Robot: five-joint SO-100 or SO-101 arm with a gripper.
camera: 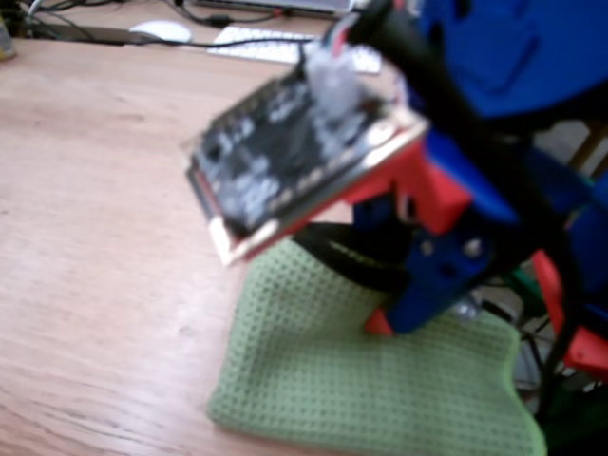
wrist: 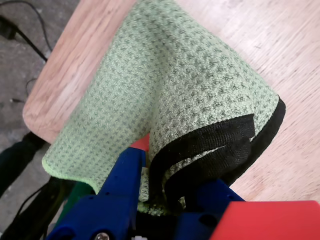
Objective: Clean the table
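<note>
The gripper (wrist: 160, 200), at the bottom of the wrist view, is clamped on a black-edged fold of the green waffle cloth (wrist: 170, 85). The rest of the cloth drapes over the wooden table (wrist: 295, 75) in the upper left and middle. In the fixed view the cloth (camera: 380, 380) lies at the bottom, under the arm. I judge that wiping can begin; the table (camera: 95, 237) shows no clear dirt.
</note>
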